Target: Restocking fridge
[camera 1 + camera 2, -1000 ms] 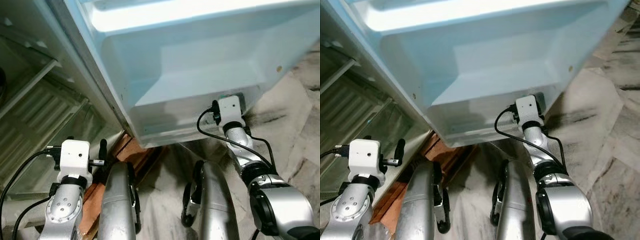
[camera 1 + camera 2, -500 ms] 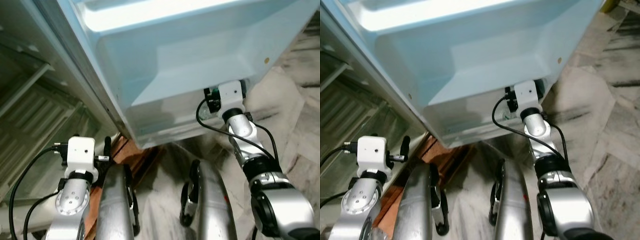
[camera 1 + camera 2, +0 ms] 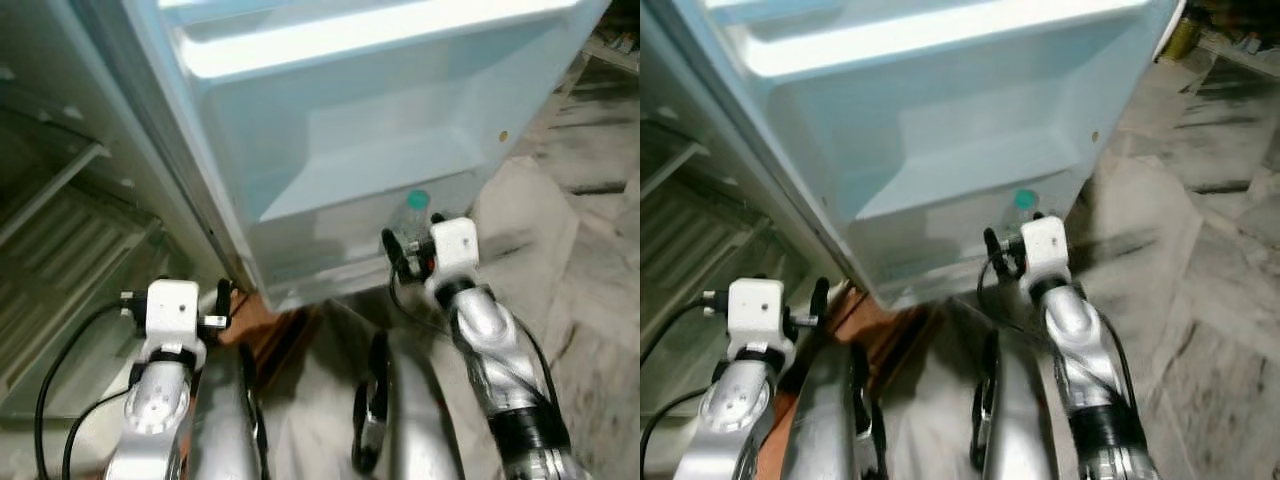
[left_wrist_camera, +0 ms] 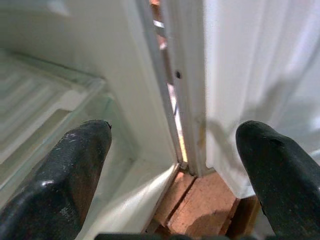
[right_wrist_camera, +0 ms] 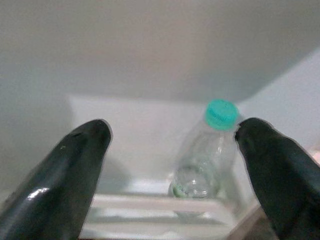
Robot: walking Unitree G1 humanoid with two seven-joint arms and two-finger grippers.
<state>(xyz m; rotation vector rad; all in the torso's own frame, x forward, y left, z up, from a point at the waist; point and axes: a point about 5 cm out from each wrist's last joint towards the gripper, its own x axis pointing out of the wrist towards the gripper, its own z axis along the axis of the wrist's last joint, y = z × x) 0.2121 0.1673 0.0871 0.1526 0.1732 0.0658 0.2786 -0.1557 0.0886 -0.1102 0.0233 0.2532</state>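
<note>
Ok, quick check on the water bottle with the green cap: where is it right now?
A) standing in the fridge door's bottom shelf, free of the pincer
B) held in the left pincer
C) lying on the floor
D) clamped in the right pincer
A: the water bottle stands in the fridge door's bottom shelf, and the right pincer is open in front of it with both fingers clear of it.

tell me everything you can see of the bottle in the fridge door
The clear plastic bottle with a teal screw cap stands in the bottom bin of the pale blue fridge door, leaning slightly, near the bin's right corner. Its ribbed body looks transparent; whether it holds liquid cannot be told. A low front rail runs before its base. The right pincer is open in front of it, fingers apart and not touching it.
</note>
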